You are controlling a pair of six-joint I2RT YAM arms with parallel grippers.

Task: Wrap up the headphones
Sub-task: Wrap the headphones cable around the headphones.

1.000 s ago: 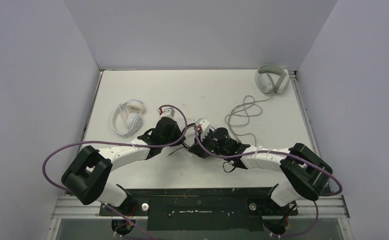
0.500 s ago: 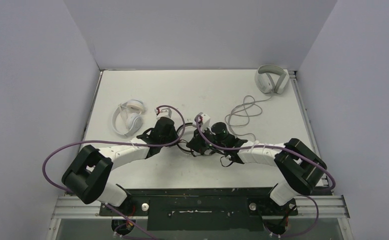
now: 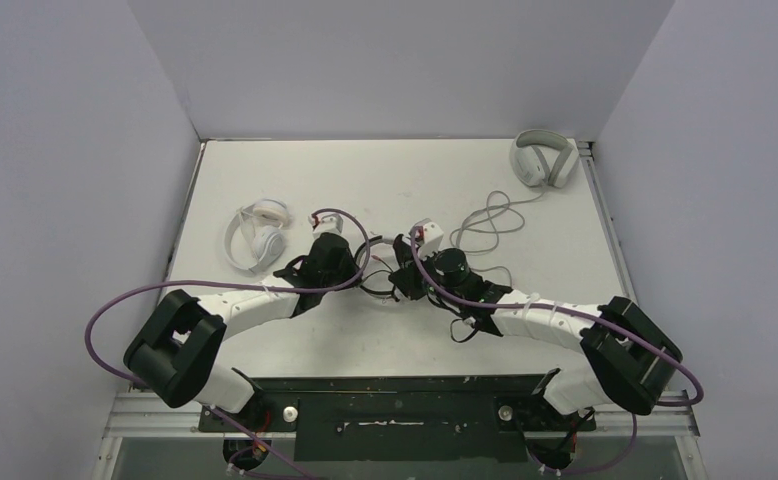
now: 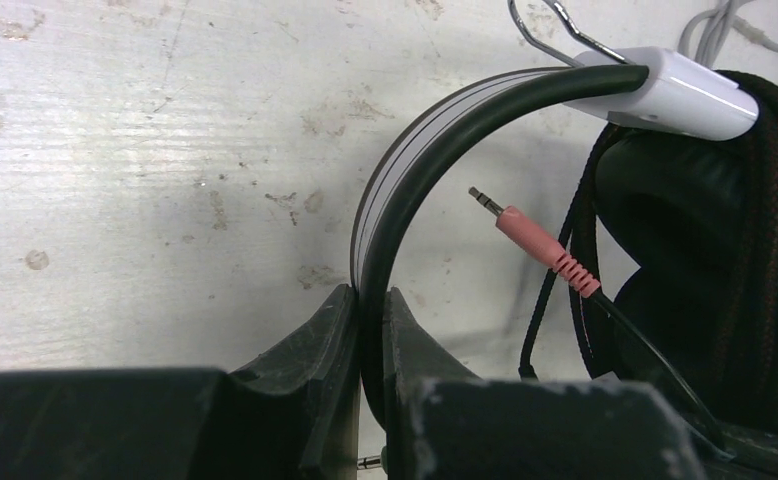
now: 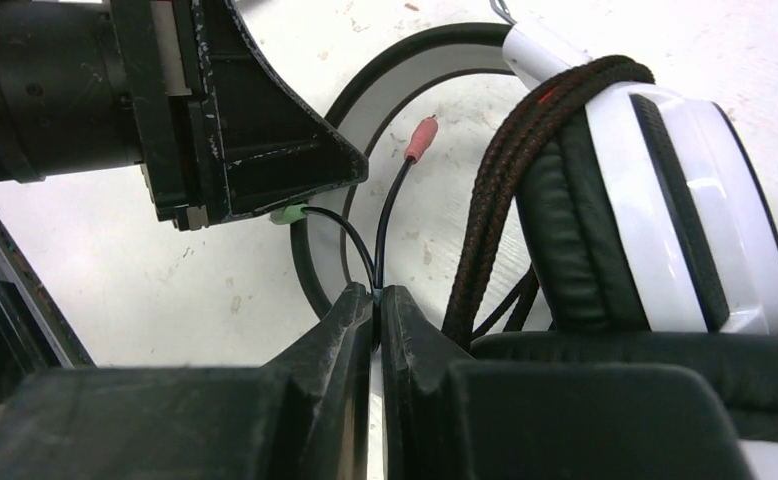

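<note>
Scuffed white table [image 3: 365, 180], pale grey walls [image 3: 395, 60] on three sides. Mid-table, left gripper [image 4: 370, 300] clamped the black-and-white headset [image 5: 665, 200] by its headband; right gripper [image 5: 378, 295] pinched its black cable [image 5: 382, 235]. White on-ear pair [image 3: 255, 235] lay left.

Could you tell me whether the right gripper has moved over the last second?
Yes. The right gripper has shifted slightly away from the near edge and to the right, ending nearer the looped grey cable.

Overhead wide; wrists close, sharing headset [image 4: 680, 95]
</note>
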